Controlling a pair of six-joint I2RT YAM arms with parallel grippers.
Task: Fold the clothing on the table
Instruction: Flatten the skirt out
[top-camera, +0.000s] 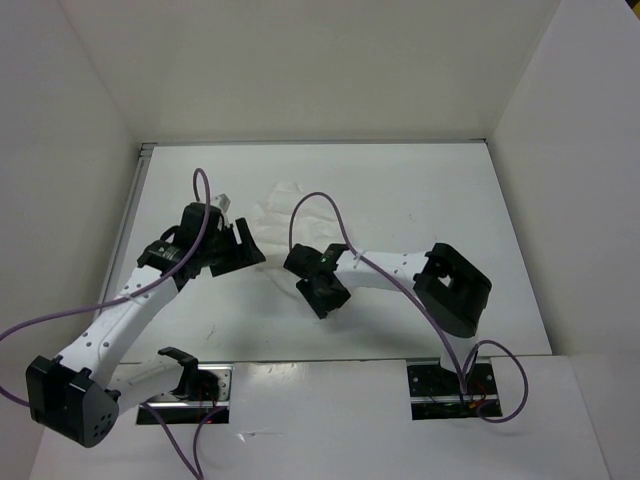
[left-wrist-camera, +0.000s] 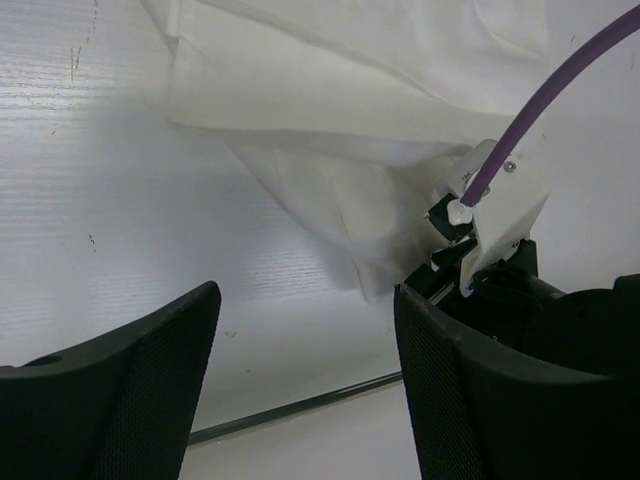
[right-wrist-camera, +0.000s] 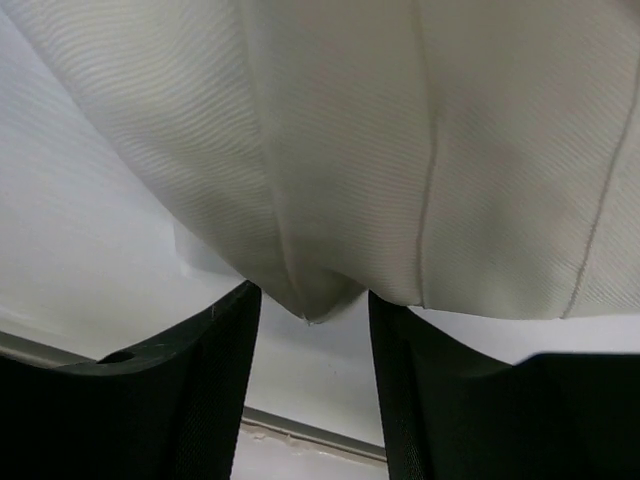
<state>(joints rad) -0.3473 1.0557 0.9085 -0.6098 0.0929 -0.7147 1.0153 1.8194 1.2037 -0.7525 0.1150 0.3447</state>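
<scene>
The clothing (top-camera: 283, 213) is hard to pick out from above: it is white on the white table (top-camera: 440, 200), and its near part is partly hidden under the right wrist. It lies about mid-table, a touch toward 11 o'clock. In my right wrist view it fills the top of the picture and runs off three sides. A seamed fold sags between the tips of the right gripper (top-camera: 315, 280). Those fingers stand partly apart with table showing in the gap below the fold and nothing pinched. Whether the cloth touches them I cannot tell.

The left gripper (top-camera: 240, 243) sits at 9 o'clock of the clothing, spread wide, with only bare table between its fingers. A folded corner of cloth lies just beyond its tips. A white mount (left-wrist-camera: 500, 195) with a purple cable (left-wrist-camera: 560, 90) crowds in at 3 o'clock of that view.

The table is matte and lightly scuffed, with a thin grey edge (top-camera: 300, 143) at 12 and 9 o'clock and white walls (top-camera: 300, 60) rising right behind. Open room lies at 3 and 12 o'clock of the clothing.
</scene>
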